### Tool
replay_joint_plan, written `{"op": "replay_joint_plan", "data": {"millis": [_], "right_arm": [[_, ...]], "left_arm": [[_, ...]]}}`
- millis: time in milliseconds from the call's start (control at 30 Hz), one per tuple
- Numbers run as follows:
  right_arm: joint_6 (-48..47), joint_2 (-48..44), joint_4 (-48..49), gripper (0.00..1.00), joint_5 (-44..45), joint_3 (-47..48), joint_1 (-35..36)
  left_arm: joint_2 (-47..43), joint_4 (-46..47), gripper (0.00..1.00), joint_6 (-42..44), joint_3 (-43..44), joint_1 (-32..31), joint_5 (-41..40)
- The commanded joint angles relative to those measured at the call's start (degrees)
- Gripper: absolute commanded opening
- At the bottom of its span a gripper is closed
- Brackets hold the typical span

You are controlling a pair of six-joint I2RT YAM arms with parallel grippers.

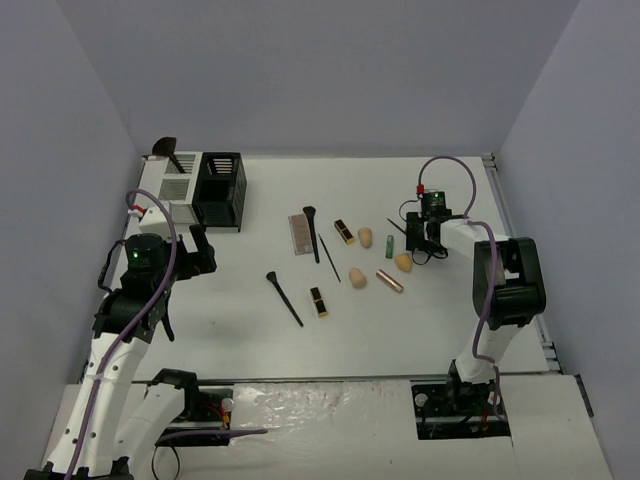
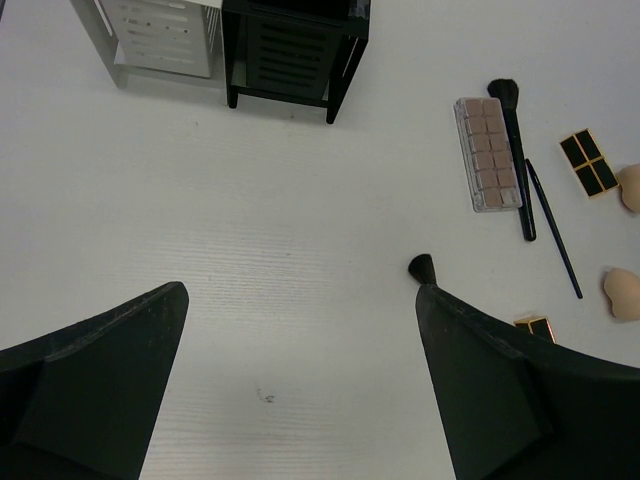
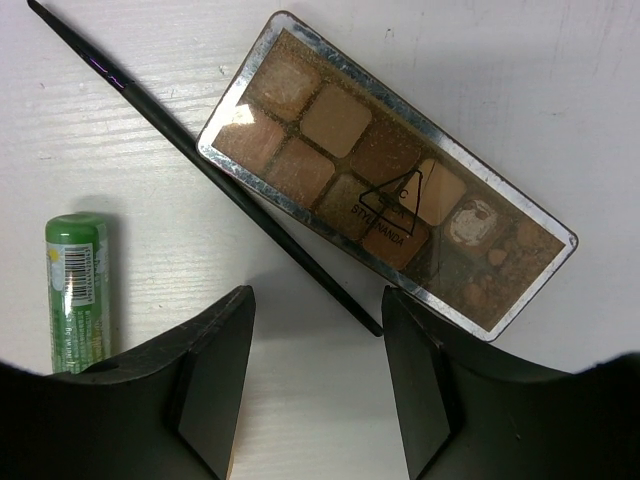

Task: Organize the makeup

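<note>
The makeup lies scattered mid-table: a pink palette, a black brush, a thin brush, two black-and-gold lipsticks, peach sponges, a green tube and a rose-gold tube. My right gripper hangs open just above the table, nothing between its fingers. A brown palette and a thin black brush lie just ahead of it, the green tube to its left. My left gripper is wide open over bare table, left of another brush.
A white slatted bin and a black one stand side by side at the back left, with a dark brush head sticking up out of the white one. In the left wrist view both bins are straight ahead.
</note>
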Motion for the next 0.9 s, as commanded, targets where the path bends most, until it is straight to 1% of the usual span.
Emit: {"op": "replay_joint_plan", "data": {"millis": [0, 167, 233, 533, 600, 633, 800, 867], "right_arm": [[-2.1, -0.7, 0.7, 0.51, 2.1, 2.5, -0.5], [-2.7, 0.4, 0.4, 0.49, -0.6, 3.4, -0.5], [-2.7, 1.2, 0.2, 0.45, -2.8, 3.5, -0.3], [-3.1, 3.8, -3.0, 0.28, -4.2, 3.5, 1.8], [-3.2, 4.2, -3.7, 0.16, -4.7, 3.6, 2.2], [-3.2, 4.2, -3.8, 0.13, -4.9, 3.6, 2.4], [-4.0, 3.7, -4.0, 0.01, -5.5, 4.6, 3.3], [-4.8, 3.6, -4.0, 0.0, -5.3, 5.3, 3.7]], "left_arm": [[0.6, 2.8, 0.97, 0.8, 1.4, -0.4, 0.0], [0.6, 2.9, 0.97, 0.8, 1.4, -0.4, 0.0], [0.4, 2.8, 0.97, 0.9, 1.4, -0.4, 0.0], [0.4, 2.9, 0.97, 0.8, 1.3, -0.4, 2.0], [0.3, 2.9, 0.97, 0.9, 1.2, -0.4, 2.4], [0.3, 3.0, 0.97, 0.9, 1.2, -0.4, 2.6], [0.3, 4.1, 0.97, 0.4, 0.9, -0.4, 4.6], [0.7, 4.2, 0.97, 0.2, 0.9, -0.4, 5.5]]}}
